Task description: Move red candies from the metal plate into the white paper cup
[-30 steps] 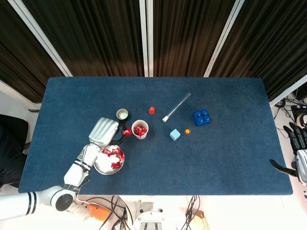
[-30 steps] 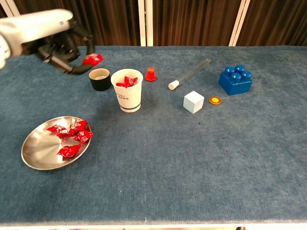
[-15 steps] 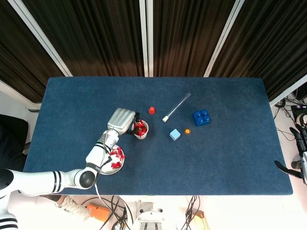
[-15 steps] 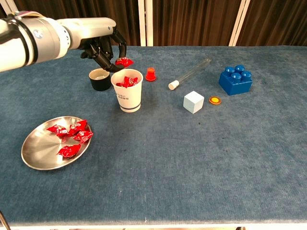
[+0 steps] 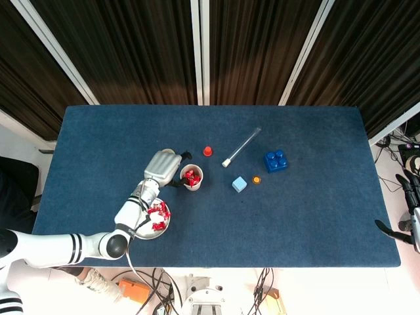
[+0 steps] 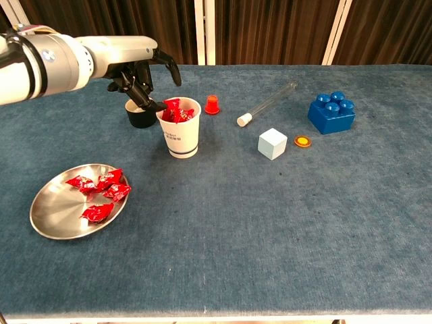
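Note:
The white paper cup (image 6: 179, 137) stands left of the table's middle with several red candies (image 6: 177, 111) piled to its rim. My left hand (image 6: 138, 77) hovers just behind and left of the cup, fingers spread and holding nothing; in the head view this left hand (image 5: 164, 169) sits beside the cup (image 5: 192, 184). The metal plate (image 6: 57, 210) lies near the front left edge with several red candies (image 6: 101, 189) on it. My right hand (image 5: 411, 209) hangs off the table's far right edge, fingers apart and empty.
A small black cup (image 6: 140, 116) stands just behind my left hand. A red cap (image 6: 212, 105), a test tube (image 6: 266, 102), a white cube (image 6: 272, 143), an orange disc (image 6: 302, 141) and a blue brick (image 6: 332, 112) lie to the right of the paper cup.
My left hand carried a red candy from above the black cup to the paper cup, let it go onto the pile, and spread its fingers.

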Controlling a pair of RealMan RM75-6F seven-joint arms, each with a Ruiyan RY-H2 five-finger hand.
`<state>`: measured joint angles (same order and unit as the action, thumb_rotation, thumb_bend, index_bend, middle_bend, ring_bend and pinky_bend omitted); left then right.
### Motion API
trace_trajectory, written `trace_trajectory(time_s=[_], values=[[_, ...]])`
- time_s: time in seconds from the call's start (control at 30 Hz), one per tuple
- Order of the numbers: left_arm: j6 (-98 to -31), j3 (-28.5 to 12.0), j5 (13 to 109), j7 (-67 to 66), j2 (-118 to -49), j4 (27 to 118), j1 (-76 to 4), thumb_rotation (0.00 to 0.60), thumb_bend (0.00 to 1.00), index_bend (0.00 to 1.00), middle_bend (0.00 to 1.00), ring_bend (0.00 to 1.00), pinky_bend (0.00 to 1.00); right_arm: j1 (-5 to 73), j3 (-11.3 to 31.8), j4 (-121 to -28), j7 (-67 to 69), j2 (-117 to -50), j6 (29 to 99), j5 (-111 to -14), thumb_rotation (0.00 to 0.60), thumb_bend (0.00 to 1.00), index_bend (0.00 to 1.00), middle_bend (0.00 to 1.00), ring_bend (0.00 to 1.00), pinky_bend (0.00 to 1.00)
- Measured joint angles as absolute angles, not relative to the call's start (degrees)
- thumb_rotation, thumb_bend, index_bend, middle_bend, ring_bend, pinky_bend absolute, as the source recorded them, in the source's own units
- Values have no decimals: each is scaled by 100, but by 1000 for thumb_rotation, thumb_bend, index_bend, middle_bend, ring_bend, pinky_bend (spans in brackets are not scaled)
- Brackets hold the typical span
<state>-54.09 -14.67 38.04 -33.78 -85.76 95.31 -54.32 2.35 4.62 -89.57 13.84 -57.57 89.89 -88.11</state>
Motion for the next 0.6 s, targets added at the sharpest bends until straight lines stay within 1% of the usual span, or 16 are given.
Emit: trace_trajectory(time_s=[0.07, 0.23, 0.3, 0.33, 0.37, 0.4, 0.57, 0.6], values=[[-5525, -1463, 3956, -3246, -8509, 9610, -5350, 600, 207, 194, 863, 772, 829, 231, 468, -8966, 1397, -5737, 9001, -8813, 600, 277, 0, 28, 0, 0], [-5969, -1388, 4641, -2547, -8155, 9893, -4844, 600, 161, 194, 744, 643, 777, 219, 482, -8960, 1443, -5695, 8976, -8752, 600, 278, 0, 28, 0, 0], [-6143, -1299, 5006, -2190, -7924, 10014, -4553, 600, 131, 194, 677, 571, 717, 227, 485, -8951, 1466, -5703, 8962, -8755, 600, 278, 0, 28, 0, 0], [-6231, -1250, 5169, -2054, -7818, 10060, -4420, 600, 127, 193, 663, 555, 697, 233, 486, -8946, 1478, -5706, 8956, -8761, 600, 278, 0, 28, 0, 0], [-6335, -1194, 5331, -1940, -7715, 10097, -4283, 600, 115, 194, 604, 495, 609, 243, 488, -8935, 1496, -5709, 8945, -8768, 600, 277, 0, 28, 0, 0], [-6499, -1116, 5536, -1830, -7596, 10130, -4096, 600, 111, 193, 567, 458, 554, 251, 488, -8926, 1515, -5709, 8934, -8772, 600, 277, 0, 28, 0, 0], [-7358, -747, 6118, -1649, -7257, 10096, -3343, 600, 108, 194, 339, 203, 176, 309, 491, -8860, 1716, -5642, 8803, -8769, 600, 277, 0, 28, 0, 0], [-7590, -629, 6227, -1631, -7182, 10048, -3148, 600, 108, 194, 311, 171, 137, 323, 492, -8843, 1743, -5622, 8777, -8767, 600, 277, 0, 28, 0, 0]])
